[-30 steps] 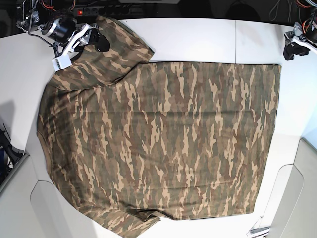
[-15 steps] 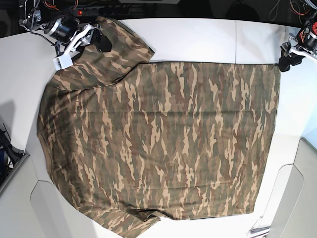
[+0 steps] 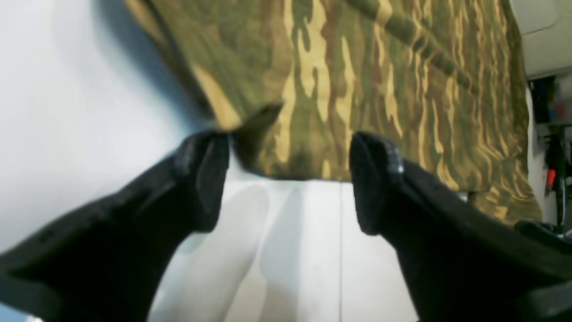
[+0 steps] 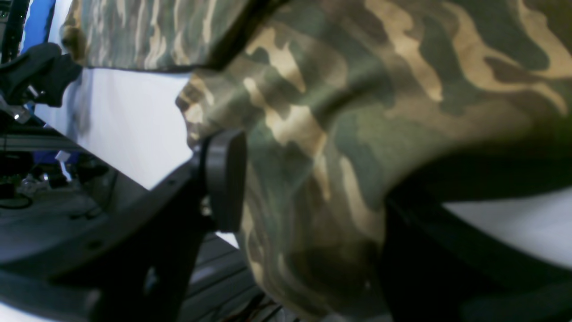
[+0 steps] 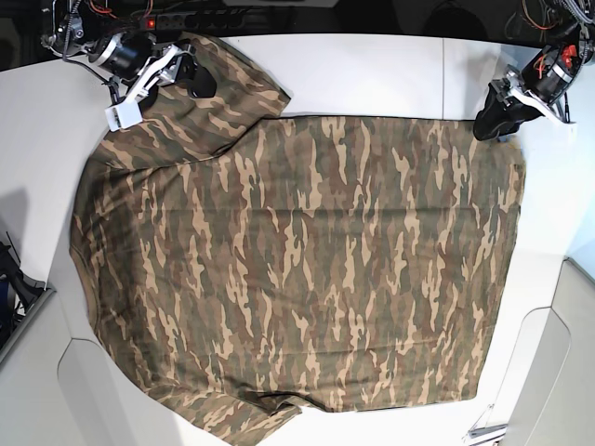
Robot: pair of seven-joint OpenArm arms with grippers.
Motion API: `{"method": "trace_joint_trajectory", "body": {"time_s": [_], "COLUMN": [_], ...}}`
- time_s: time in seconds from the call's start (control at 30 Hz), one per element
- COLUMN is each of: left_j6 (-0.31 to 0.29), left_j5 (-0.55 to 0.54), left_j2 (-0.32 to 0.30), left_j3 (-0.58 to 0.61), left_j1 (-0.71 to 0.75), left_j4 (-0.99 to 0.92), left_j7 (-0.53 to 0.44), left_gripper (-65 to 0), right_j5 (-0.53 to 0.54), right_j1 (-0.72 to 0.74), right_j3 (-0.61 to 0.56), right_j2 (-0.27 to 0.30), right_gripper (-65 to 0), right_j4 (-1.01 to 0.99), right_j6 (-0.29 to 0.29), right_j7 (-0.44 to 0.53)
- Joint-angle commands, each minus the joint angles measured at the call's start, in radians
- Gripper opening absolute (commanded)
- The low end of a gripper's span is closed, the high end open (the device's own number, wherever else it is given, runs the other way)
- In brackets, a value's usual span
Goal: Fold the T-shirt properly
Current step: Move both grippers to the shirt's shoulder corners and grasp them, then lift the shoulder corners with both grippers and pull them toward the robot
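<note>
One T-shirt (image 5: pixel 297 269) flat, collar left, hem right.

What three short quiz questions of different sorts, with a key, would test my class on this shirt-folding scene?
1. True or false: the T-shirt lies spread flat on the white table.
2. Which gripper has sleeve fabric between its fingers: A left, B right?
3. Fill in: the left gripper is open at the shirt's ___ corner.

Key:
1. True.
2. B, the right gripper, at the sleeve.
3. Hem; nothing is between its fingers.
</note>
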Motion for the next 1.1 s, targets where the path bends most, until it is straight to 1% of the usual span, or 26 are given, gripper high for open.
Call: {"method": "trace_joint_trajectory", "body": {"time_s": [0.0,0.2,0.23,0.3,0.37,0.47,0.57,0.6,0.63,0.67,0.73,0.77,0.8,0.87,0.97,1.07], "left_j6": [0.019,0.021,0.039,0.096,0.126,0.125,0.125,0.125,0.125,0.125,0.125,0.124,0.118,0.062,0.0,-0.011], "left_j5": [0.05,0.051,0.055,0.065,0.093,0.12,0.134,0.135,0.137,0.137,0.14,0.14,0.139,0.125,0.046,-0.054], "left_j2": [-0.009,-0.009,-0.009,-0.009,-0.009,-0.009,-0.009,-0.009,-0.009,-0.009,-0.009,-0.009,-0.01,-0.014,-0.017,-0.017], "left_j3": [0.003,0.001,-0.001,-0.002,-0.002,-0.002,-0.002,-0.002,-0.002,-0.002,-0.002,-0.002,-0.002,-0.002,-0.037,-0.115], "left_j1": [0.012,-0.01,-0.015,-0.026,-0.039,-0.061,-0.066,-0.066,-0.066,-0.066,-0.066,-0.066,-0.066,-0.066,-0.066,-0.066], "left_j4": [-0.002,-0.002,-0.002,-0.002,-0.002,-0.002,-0.002,-0.002,-0.002,-0.002,-0.002,-0.002,-0.002,-0.002,0.013,0.041], "left_j7": [0.042,0.035,0.035,0.027,0.006,-0.01,-0.01,-0.01,-0.01,-0.01,-0.009,-0.009,-0.009,-0.009,0.024,0.084], "left_gripper": [-19.5,-20.1,-20.1,-20.1,-20.1,-20.1,-20.4,-22.6,-28.2,-36.6,-55.5,-63.5,-65.0,-65.0,-65.0,-65.0], "right_j5": [-0.052,-0.053,-0.055,-0.056,-0.056,-0.056,-0.079,-0.08,-0.082,-0.082,-0.082,-0.082,-0.082,-0.081,-0.046,0.019], "right_j1": [-0.01,-0.01,-0.01,-0.01,-0.01,-0.01,-0.01,-0.01,-0.009,-0.007,-0.006,-0.006,-0.006,-0.007,-0.01,-0.013], "right_j3": [0.0,0.0,0.0,0.0,0.0,0.0,0.0,0.0,0.0,0.0,0.0,0.0,0.0,0.006,0.033,0.086], "right_j2": [0.003,0.003,0.003,0.003,0.003,0.003,0.003,0.003,0.003,0.003,0.003,0.003,0.003,0.003,0.003,0.002], "right_gripper": [-34.5,-34.7,-34.7,-34.6,-34.6,-34.7,-34.7,-35.5,-39.7,-46.3,-62.0,-65.0,-65.0,-65.0,-65.0,-65.0], "right_j4": [-0.002,-0.002,-0.002,-0.002,-0.002,-0.002,-0.002,-0.002,-0.002,-0.002,-0.002,-0.002,-0.001,0.0,0.017,0.063], "right_j6": [-0.018,-0.018,-0.018,-0.018,-0.018,-0.015,0.022,0.027,0.027,0.026,0.026,0.026,0.026,0.026,0.026,0.027], "right_j7": [-0.036,-0.036,-0.036,-0.037,-0.037,-0.037,-0.037,-0.037,-0.037,-0.034,-0.028,-0.028,-0.03,-0.032,-0.068,-0.125]}}
